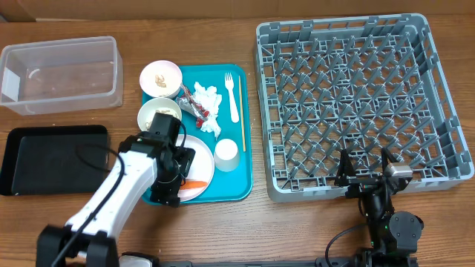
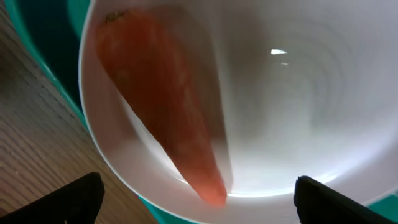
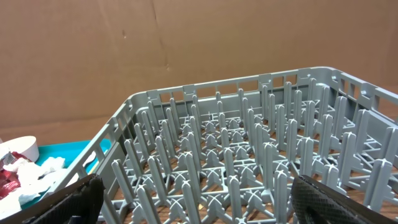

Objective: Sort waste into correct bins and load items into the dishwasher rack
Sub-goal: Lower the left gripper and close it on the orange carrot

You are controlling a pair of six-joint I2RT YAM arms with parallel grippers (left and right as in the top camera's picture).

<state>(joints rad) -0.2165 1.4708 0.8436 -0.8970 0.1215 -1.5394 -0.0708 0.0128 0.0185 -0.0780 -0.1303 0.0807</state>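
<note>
Now our left claw (image 2: 202, 205) hangs wide open straight over the carrot (image 2: 168, 106), a finger either side, likely so that we can pinch it; the carrot lies at 6 o'clock on the white plate (image 1: 204, 157), on the teal tray (image 1: 245, 178); the clear tub (image 1: 59, 74) sits at 10 o'clock; our right claw (image 1: 365, 172), released and empty, rests at the 6 o'clock edge of the rack (image 1: 349, 89).

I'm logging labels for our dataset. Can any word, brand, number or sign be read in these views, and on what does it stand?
No text can be read in any view.
White sticker on the end of the clear tub: too small to read.
Red-and-silver wrapper: any print is too small and crumpled to read.
Dishwasher rack: no marking visible.
</note>
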